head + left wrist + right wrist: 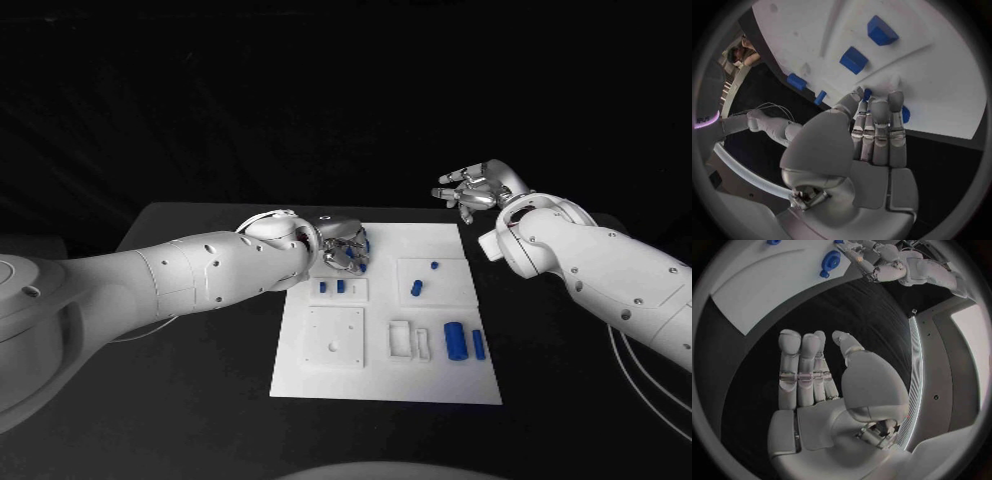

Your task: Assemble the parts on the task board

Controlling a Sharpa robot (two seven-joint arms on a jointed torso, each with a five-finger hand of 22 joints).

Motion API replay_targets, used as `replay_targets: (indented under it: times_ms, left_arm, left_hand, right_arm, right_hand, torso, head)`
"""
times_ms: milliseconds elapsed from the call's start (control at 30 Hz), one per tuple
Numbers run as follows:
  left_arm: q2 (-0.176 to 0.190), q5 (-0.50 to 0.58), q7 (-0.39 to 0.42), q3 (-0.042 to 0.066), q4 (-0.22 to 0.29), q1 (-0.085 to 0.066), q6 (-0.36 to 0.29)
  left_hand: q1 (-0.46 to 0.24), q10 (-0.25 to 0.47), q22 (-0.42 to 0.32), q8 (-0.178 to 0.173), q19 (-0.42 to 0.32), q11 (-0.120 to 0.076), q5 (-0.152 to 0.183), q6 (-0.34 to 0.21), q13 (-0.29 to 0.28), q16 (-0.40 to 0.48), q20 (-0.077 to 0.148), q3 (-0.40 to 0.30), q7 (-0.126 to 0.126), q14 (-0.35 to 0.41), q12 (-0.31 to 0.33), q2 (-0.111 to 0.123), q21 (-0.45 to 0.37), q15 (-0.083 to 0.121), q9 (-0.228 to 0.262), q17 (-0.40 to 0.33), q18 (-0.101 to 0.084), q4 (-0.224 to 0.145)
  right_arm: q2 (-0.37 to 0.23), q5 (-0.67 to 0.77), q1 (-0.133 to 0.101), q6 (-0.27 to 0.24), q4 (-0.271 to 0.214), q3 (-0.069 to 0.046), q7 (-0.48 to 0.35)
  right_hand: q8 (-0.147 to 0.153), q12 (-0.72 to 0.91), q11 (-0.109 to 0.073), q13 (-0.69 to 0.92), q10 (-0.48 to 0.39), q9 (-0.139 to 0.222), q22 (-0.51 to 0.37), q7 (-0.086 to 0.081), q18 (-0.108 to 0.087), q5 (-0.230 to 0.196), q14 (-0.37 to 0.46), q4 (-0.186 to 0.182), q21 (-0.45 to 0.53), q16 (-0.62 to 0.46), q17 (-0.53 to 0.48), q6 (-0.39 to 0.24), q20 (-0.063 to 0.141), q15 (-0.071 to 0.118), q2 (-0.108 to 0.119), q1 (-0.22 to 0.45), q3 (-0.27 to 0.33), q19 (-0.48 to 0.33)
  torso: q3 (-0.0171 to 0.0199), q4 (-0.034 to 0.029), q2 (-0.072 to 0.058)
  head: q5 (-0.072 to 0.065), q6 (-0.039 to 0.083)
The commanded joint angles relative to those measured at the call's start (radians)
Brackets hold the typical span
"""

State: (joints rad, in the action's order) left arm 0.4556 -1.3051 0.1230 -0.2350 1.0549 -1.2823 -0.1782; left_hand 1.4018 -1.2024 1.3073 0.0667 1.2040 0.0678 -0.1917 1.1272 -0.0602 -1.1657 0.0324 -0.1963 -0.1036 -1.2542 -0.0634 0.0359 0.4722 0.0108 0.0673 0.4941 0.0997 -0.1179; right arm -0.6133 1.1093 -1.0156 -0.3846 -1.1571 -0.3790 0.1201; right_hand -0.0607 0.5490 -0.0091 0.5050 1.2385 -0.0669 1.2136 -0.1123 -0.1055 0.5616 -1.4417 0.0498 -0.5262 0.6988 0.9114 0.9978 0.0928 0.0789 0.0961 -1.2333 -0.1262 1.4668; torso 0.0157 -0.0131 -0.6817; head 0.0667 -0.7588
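Black tabletop (188, 400) carries everything, and one white task board (387, 380) lies in its middle, the long way running away from the robot.

Two white arms reach in. One left hand (343, 248) hangs over the board's far left corner, fingers pointing down at the plate; in the left wrist view the fingers (878, 131) lie straight and side by side, their tips at the board's surface next to a blue piece partly hidden behind them, and I cannot tell whether they pinch it. One right hand (473, 188) is held up past the board's far right corner, well apart from the plate; in the right wrist view its fingers (799, 367) are stretched out with the thumb standing off from them, and nothing lies in the palm.

Blue parts that can be counted in the head view, apart from those at the left hand, come to six. Two sit side by side near the board's right edge on the near half: a thick cylinder (454, 339) and a slimmer bar (477, 345). Two small ones lie in the far right panel: one (417, 288) nearer and one (433, 266) farther. Two tiny pegs (322, 289) (340, 286) stand in the small panel just below the left hand.
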Motion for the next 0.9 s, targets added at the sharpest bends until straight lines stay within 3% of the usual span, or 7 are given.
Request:
replay_targets:
  times_ms: [33,367,900]
  left_arm:
    - [-0.003,-0.006,-0.008,0.001,0.002,0.000,0.012]
    - [-0.008,-0.006,-0.015,0.000,0.000,0.001,-0.003]
    - [-0.017,-0.011,-0.039,0.001,0.001,0.003,-0.004]
  left_hand:
    - [-0.009,0.008,0.022,-0.005,-0.006,0.004,-0.002,-0.006,0.001,-0.001,0.000,-0.008,-0.002,0.004,0.003,0.003,0.007,0.002,-0.001,-0.002,0.013,0.002]
    - [-0.009,0.009,0.021,-0.003,-0.005,0.006,-0.002,-0.016,0.001,-0.003,-0.003,-0.021,-0.002,0.002,0.003,0.012,0.012,0.000,-0.001,-0.005,0.018,0.006]
    - [-0.015,0.042,0.020,-0.004,0.000,0.015,0.004,-0.053,0.001,-0.003,-0.010,-0.030,0.000,-0.002,0.004,0.029,0.012,-0.006,-0.003,-0.008,0.026,0.012]
  right_arm:
    - [0.000,0.014,0.000,0.007,-0.004,0.000,-0.004]
    - [-0.001,0.030,0.000,0.010,-0.011,0.000,-0.003]
    - [0.002,0.042,0.000,0.016,-0.012,0.000,-0.002]
  right_hand:
    - [-0.002,0.000,0.002,0.001,0.003,0.000,0.001,-0.002,-0.011,-0.001,-0.003,0.000,-0.007,-0.005,-0.001,0.004,0.004,-0.002,0.005,-0.001,-0.005,0.044]
    - [-0.002,0.000,0.002,0.001,0.003,0.000,0.001,-0.002,-0.011,-0.001,-0.003,0.000,-0.007,-0.005,-0.001,0.004,0.004,-0.002,0.005,-0.001,-0.005,0.044]
    - [-0.002,-0.003,0.002,0.002,0.004,0.000,0.001,-0.002,-0.011,-0.003,-0.002,0.001,-0.004,-0.006,-0.001,0.003,0.004,-0.002,0.007,0.000,-0.006,0.043]
  torso:
    - [0.0001,-0.0003,0.000]
    - [-0.0019,-0.0026,0.000]
    - [-0.0010,-0.0005,0.001]
  head:
    - [-0.001,0.001]
    - [-0.006,0.001]
    - [-0.007,0.004]
